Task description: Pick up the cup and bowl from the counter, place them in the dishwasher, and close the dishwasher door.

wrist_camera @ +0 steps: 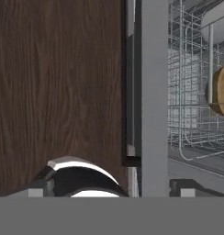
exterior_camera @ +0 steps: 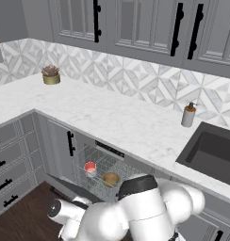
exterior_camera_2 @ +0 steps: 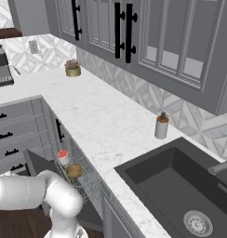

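The cup (exterior_camera: 90, 168) (exterior_camera_2: 63, 155), white with a red inside, stands in the silver wire rack (exterior_camera: 100, 164) of the open dishwasher (exterior_camera: 110, 149). The brown bowl (exterior_camera: 110, 179) (exterior_camera_2: 74, 170) (wrist_camera: 222, 92) rests beside it in the same rack. The dishwasher door (exterior_camera: 65, 186) (exterior_camera_2: 38, 165) hangs down and open below the counter (exterior_camera: 112, 117). In the hand view my gripper (wrist_camera: 109, 190) is open and low, its two fingertips (wrist_camera: 38, 189) on either side of the door's grey edge (wrist_camera: 153, 92). Nothing is held.
A white soap dispenser (exterior_camera: 188, 115) (exterior_camera_2: 161, 126) stands by the dark sink (exterior_camera: 211, 150) (exterior_camera_2: 180, 186). A gold pot with a plant (exterior_camera: 51, 75) sits far back on the counter. Grey drawers (exterior_camera: 8, 160) flank the dishwasher on the left. Dark wood floor (wrist_camera: 58, 82) lies below the door.
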Controlling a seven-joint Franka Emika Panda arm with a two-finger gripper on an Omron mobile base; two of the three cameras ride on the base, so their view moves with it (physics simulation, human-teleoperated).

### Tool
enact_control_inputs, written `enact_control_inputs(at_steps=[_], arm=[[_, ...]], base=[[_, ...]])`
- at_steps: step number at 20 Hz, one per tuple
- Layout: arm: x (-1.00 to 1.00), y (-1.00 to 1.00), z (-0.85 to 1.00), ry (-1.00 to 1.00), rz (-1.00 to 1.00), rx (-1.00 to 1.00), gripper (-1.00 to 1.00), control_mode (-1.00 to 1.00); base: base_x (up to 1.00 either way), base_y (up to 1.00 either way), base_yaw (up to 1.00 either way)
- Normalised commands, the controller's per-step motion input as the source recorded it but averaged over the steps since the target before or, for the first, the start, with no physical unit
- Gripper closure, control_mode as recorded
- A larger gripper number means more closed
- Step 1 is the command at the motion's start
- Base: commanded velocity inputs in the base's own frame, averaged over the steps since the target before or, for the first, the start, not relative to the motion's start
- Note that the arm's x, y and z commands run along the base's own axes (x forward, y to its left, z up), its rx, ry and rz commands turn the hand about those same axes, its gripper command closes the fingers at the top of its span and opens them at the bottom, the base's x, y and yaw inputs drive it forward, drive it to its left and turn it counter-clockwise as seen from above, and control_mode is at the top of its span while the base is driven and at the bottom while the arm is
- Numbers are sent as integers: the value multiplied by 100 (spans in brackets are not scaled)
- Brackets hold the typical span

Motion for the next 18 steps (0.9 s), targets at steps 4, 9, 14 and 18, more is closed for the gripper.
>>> enact_control_inputs(at_steps=[4, 9, 14, 18], arm=[[44, 60, -56, 0, 0, -26, -100, -100], [55, 62, -83, 0, 0, -29, -100, -100], [50, 2, -98, -3, 2, -26, -100, -100], [90, 0, -93, 1, 0, -21, -100, -100]], base=[[0, 0, 0], [0, 0, 0], [0, 0, 0], [0, 0, 0]])
